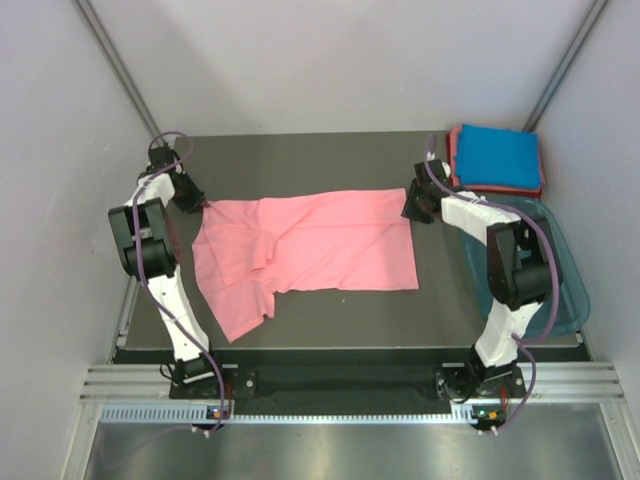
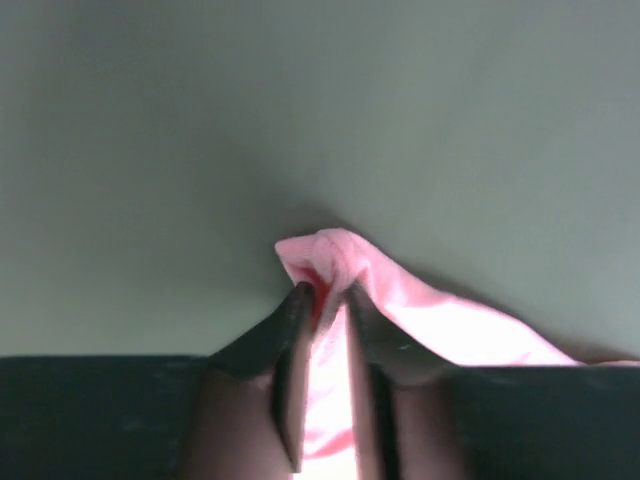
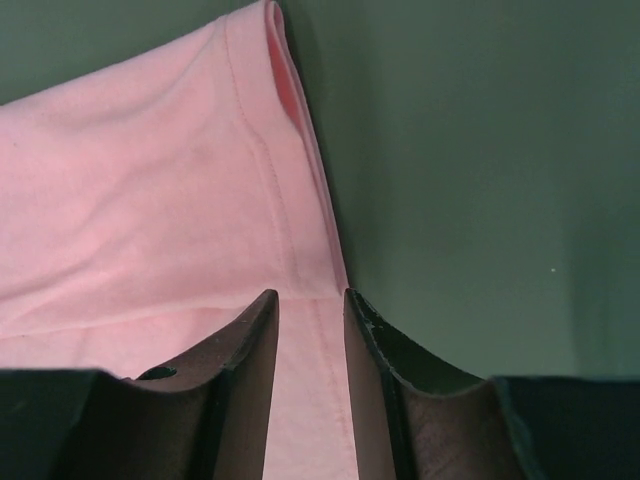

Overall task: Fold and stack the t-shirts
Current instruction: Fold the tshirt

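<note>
A salmon-pink t-shirt (image 1: 310,250) lies spread across the dark table, with one sleeve folded toward the front left. My left gripper (image 1: 195,205) is at the shirt's far left corner. In the left wrist view the left gripper (image 2: 328,292) is shut on a bunched fold of the pink cloth (image 2: 340,255). My right gripper (image 1: 412,208) is at the far right corner. In the right wrist view the right gripper (image 3: 308,295) stands open, its jaws straddling the flat hem edge of the shirt (image 3: 150,200). A folded bright blue t-shirt (image 1: 497,157) lies on a folded reddish-pink one (image 1: 453,150) at the back right.
A translucent teal plastic tub (image 1: 565,290) stands on the table's right side, beside the right arm. Grey walls close in the table on the left, back and right. The metal frame rail (image 1: 330,385) runs along the near edge.
</note>
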